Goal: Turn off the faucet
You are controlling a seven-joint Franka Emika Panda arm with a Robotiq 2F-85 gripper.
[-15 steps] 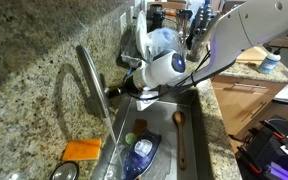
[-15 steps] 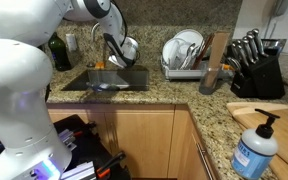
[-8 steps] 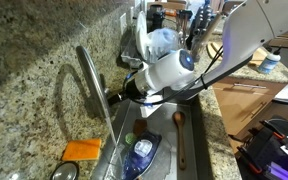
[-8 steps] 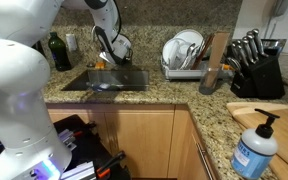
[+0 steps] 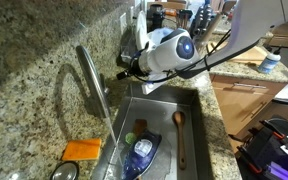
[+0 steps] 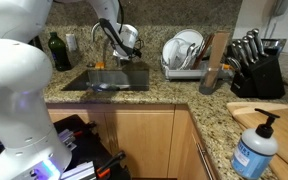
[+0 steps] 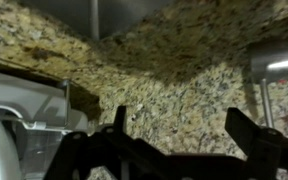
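Note:
The faucet (image 5: pixel 96 85) is a slim silver gooseneck tap that rises from the counter behind the sink (image 5: pixel 199 120). My gripper (image 5: pixel 122 70) hangs just beside its upper neck, above the base, and points at the granite backsplash. In the wrist view the two dark fingers (image 7: pixel 184 122) stand wide apart with only granite between them, so the gripper is open and empty. A silver tube of the faucet (image 7: pixel 274 62) shows at the right edge of that view. The lever at the base is too small to make out.
In the sink lie a brown wooden spoon (image 5: pixel 180 135) and a blue-and-white item (image 5: pixel 142 150). An orange sponge (image 5: pixel 82 150) lies on the counter. A dish rack (image 6: pixel 184 52), knife block (image 6: pixel 254 62) and soap bottle (image 6: pixel 256 150) stand on the counter.
My gripper has risen a little beside the faucet's neck, closer to the backsplash. The faucet has not moved.

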